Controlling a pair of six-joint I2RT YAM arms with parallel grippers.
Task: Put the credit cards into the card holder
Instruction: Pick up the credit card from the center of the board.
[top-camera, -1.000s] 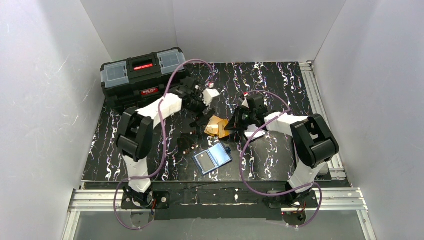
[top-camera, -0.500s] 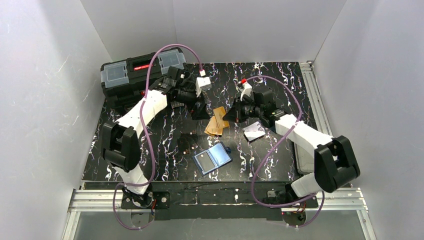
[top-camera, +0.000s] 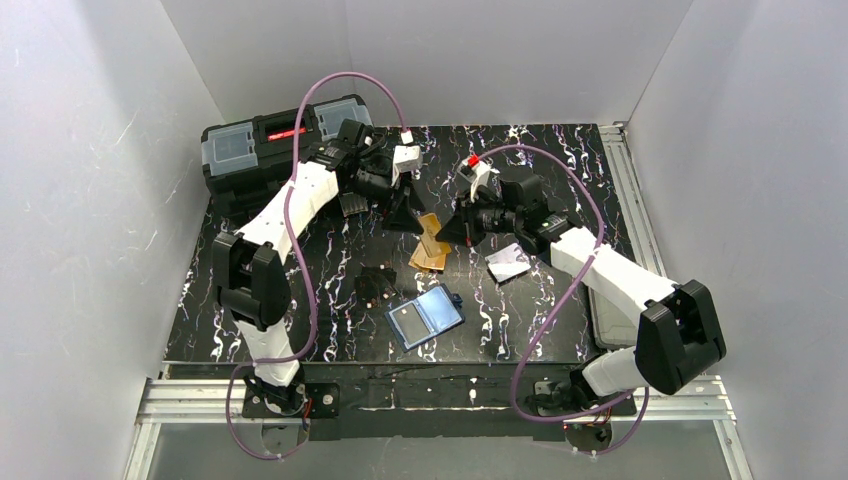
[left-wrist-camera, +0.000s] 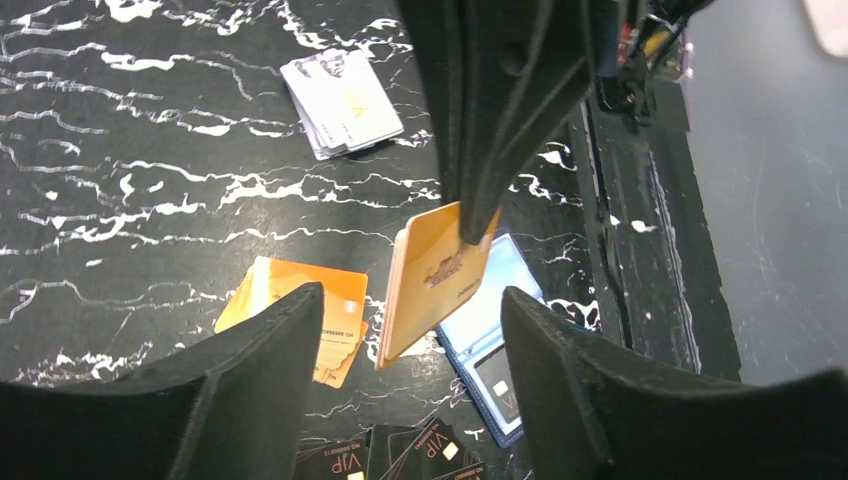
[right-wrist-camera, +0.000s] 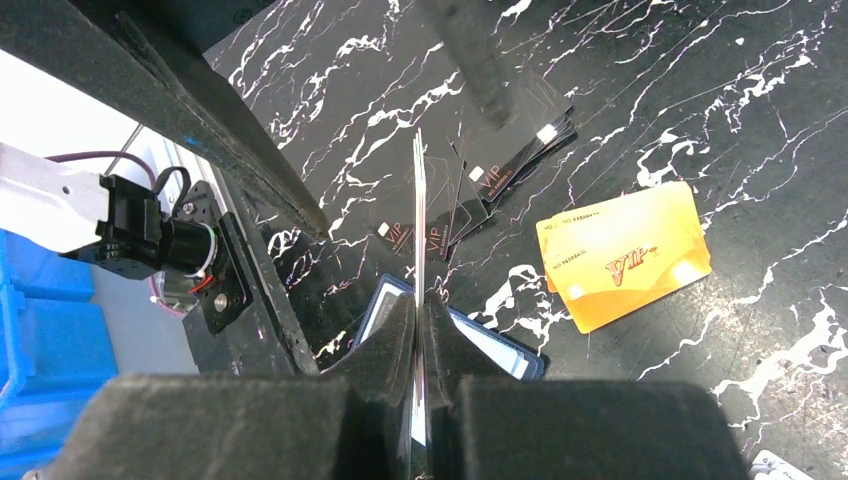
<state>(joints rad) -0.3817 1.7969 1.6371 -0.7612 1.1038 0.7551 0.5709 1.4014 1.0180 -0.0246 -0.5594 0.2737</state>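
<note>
My right gripper (top-camera: 445, 231) is shut on a few orange-yellow credit cards (left-wrist-camera: 440, 280) and holds them upright above the table; in the right wrist view the cards show edge-on between my fingers (right-wrist-camera: 420, 320). My left gripper (top-camera: 403, 214) is open and empty just left of the held cards, its fingers (left-wrist-camera: 255, 380) apart on either side. More orange cards (top-camera: 431, 258) lie flat on the table (left-wrist-camera: 300, 310). A whitish-grey stack of cards (top-camera: 508, 263) lies to the right. The navy card holder (top-camera: 425, 316) lies open and light blue inside, toward the front.
A pile of black VIP cards (top-camera: 375, 285) lies left of the card holder, also seen in the right wrist view (right-wrist-camera: 490, 180). A big black toolbox (top-camera: 285, 150) stands at the back left. An aluminium rail (top-camera: 635, 200) runs along the table's right edge.
Both arms have stretched toward the back of the table. My right gripper has lifted a few orange cards off the orange pile. The whitish-grey stack has come fully into view.
</note>
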